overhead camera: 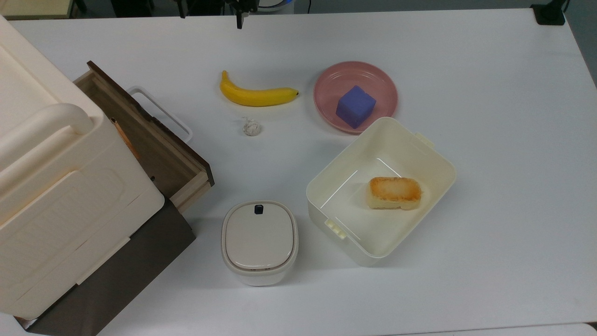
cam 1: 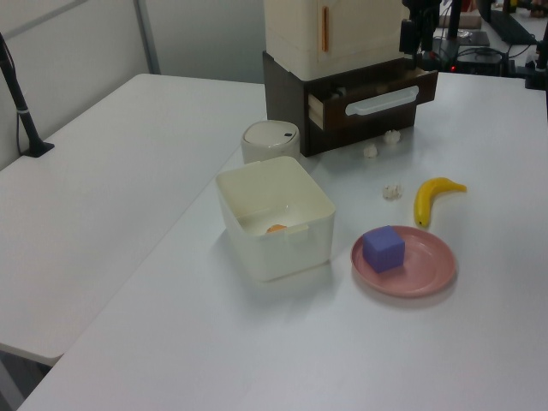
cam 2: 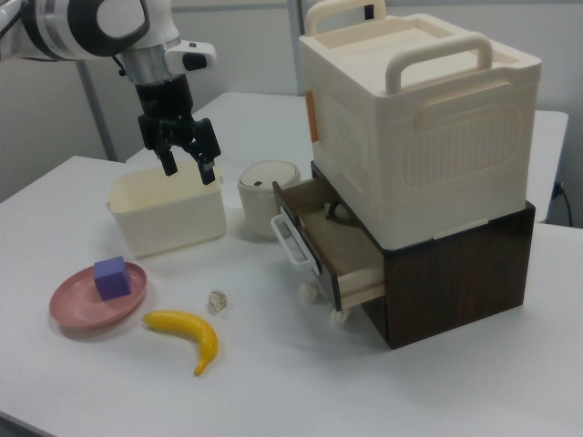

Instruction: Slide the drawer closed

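Note:
The drawer (overhead camera: 156, 154) stands pulled out of the dark brown cabinet (cam 2: 455, 273), with tan sides, a dark front panel (cam 1: 377, 96) and a white loop handle (overhead camera: 161, 113). From the right view the drawer (cam 2: 332, 244) is open toward the table's middle, its handle (cam 2: 290, 242) in front. My gripper (cam 2: 189, 173) hangs in the air, open and holding nothing. It is well apart from the drawer, on the right view's left above the white tub. In the top view one of its fingers (overhead camera: 239, 19) pokes in at the upper edge. In the left view the gripper (cam 1: 417, 38) hovers above the drawer front's far end.
A large cream box (cam 2: 414, 100) sits on the cabinet. On the table lie a banana (overhead camera: 256, 94), a crumpled white ball (overhead camera: 251, 127), a pink plate (overhead camera: 326, 79) with a blue cube (overhead camera: 355, 106), a white tub (overhead camera: 419, 154) holding bread (overhead camera: 394, 192), and a lidded pot (overhead camera: 259, 240).

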### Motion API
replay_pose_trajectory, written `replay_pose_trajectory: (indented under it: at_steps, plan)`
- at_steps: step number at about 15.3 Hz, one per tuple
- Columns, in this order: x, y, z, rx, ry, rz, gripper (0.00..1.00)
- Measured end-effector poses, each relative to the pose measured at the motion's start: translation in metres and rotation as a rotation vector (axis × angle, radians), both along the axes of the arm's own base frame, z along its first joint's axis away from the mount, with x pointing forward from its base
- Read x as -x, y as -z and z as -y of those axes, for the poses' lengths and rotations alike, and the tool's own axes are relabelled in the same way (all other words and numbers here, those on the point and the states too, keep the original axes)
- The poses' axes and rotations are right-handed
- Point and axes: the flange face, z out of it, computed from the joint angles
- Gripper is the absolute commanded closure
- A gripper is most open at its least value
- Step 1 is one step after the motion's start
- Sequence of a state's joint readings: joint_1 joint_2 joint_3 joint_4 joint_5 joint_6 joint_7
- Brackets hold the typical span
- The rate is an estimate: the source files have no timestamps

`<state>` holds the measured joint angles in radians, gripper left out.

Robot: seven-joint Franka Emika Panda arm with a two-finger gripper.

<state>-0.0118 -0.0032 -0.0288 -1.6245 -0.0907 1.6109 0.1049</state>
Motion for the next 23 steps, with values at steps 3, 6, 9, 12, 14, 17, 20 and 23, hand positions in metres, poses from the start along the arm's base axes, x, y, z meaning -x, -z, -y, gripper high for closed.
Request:
replay_pose_trajectory:
  at_steps: [3,6,9,12,14,17,20,23]
  plan:
    - [0.000,0.000,0.000,0.000,-0.001,0.000,0.00]
    - [0.000,0.000,0.000,0.000,-0.003,-0.001,0.00]
    - [0.000,0.003,-0.002,0.000,-0.005,-0.006,0.00]
    - [0.003,0.016,-0.002,-0.002,-0.004,-0.048,0.08]
    - [0.009,0.027,-0.001,-0.004,0.002,-0.101,0.69]
    - [0.010,0.031,0.003,-0.014,0.015,-0.111,1.00]
    - [0.011,0.031,0.012,-0.032,0.039,-0.112,1.00]
    - [0.010,0.044,0.022,-0.036,0.074,-0.108,1.00]
